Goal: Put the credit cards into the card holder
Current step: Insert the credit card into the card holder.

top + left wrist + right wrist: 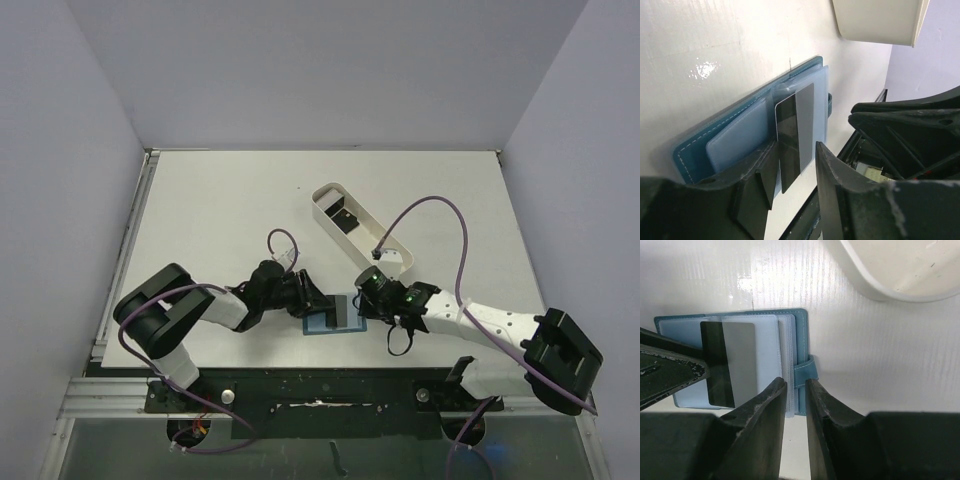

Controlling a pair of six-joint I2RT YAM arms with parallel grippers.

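lying open and flat on the white table, near its front edge and between the two arms, the teal card holder showed its pale blue pockets upward. a grey card with a black stripe down one long side rested on those pockets, within the holder's outline. whether its far end had slipped inside a pocket could not be told. the left hand was released, its fingers standing apart on either side of the card's near end and close to its long edges. the right hand sat at the opposite side of the holder, just beside the short snap strap. its fingers were drawn near each other, leaving a thin gap over the holder's outer edge, and whether they pinched that edge could not be told. farther back on the table, apart from the holder, a long white tray lay on a diagonal. a black card lay inside it, toward its far end.
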